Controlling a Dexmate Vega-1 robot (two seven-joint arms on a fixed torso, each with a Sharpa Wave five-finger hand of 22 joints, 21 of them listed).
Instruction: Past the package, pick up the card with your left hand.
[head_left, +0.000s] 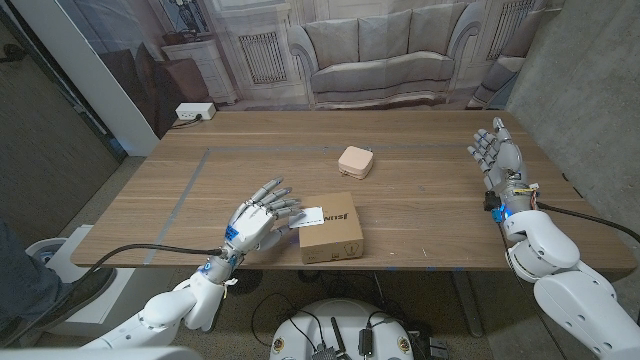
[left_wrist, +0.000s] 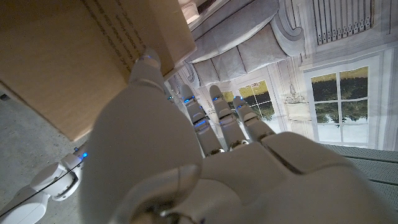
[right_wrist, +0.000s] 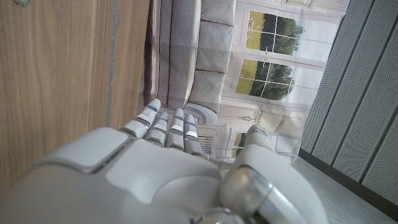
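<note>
Left hand open at the package's left edge; card not yet held.

My left hand (head_left: 258, 221) hovers with fingers spread and nothing in them, fingertips toward the cardboard package (head_left: 330, 228) at its three o'clock. The white card (head_left: 312, 215) lies flat on the package's left part, just past my fingertips, so I judge the reach is nearly made and closing on it is what remains. Whether a finger touches the card I cannot tell. In my left wrist view the box's printed side (left_wrist: 68, 56) looms beside my fingers (left_wrist: 186, 99); the print is unreadable. My right hand (head_left: 497, 152) stands open, palm upright, well apart at two o'clock. A pink pouch (head_left: 357, 161) sits at twelve o'clock of the package, untouched.
</note>
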